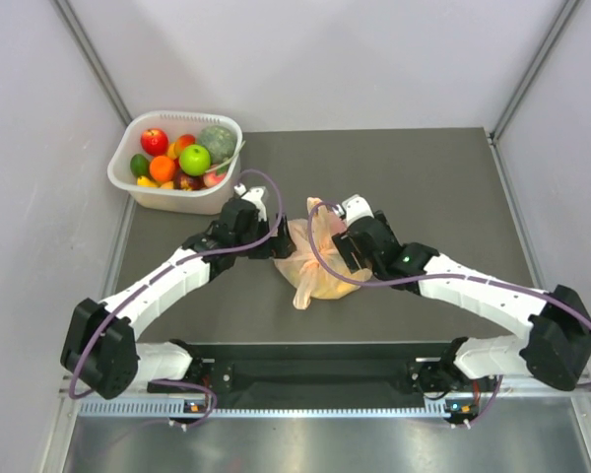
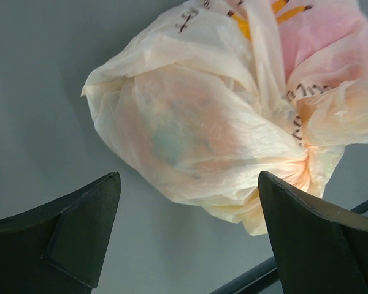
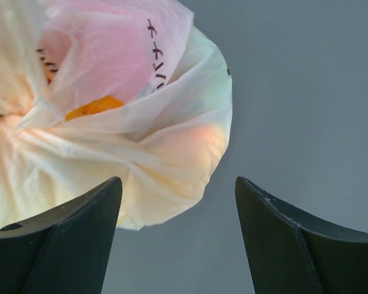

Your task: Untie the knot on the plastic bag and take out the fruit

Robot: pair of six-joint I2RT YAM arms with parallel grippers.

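The task is barely under way. The knot (image 2: 303, 153) is tied tight, the handle film bunched to a twisted point with floppy ears fanning out from it, and the plastic bag (image 1: 320, 261) is closed all round. The fruit (image 3: 95, 105) is inside; you make it out only as orange and yellow patches through the film, plus a dim blue-green blur in the left wrist view. So both halves remain: loosen the tie, then lift the pieces out.

Your left fingers (image 1: 279, 239) stand spread wide, with nothing between them, aimed at the bag's left flank. Your right fingers (image 1: 337, 254) are also apart and grip nothing; in the right wrist view the bag's lower edge overlaps one of them, but you cannot tell whether it touches.

The bag lies at the middle of the dark surface (image 1: 443, 187), wedged between the two sets of fingers. From the left wrist the knot sits toward the right-hand finger; from the right wrist it sits at the far left of the view.

For room, you have bare surface behind the bag and out to the right. The white tub (image 1: 177, 197) of other fruit stands well apart at the far left corner. The near edge and its rail lie just in front of the bag, so I judge pulling outward or away safer than pulling toward the bases.
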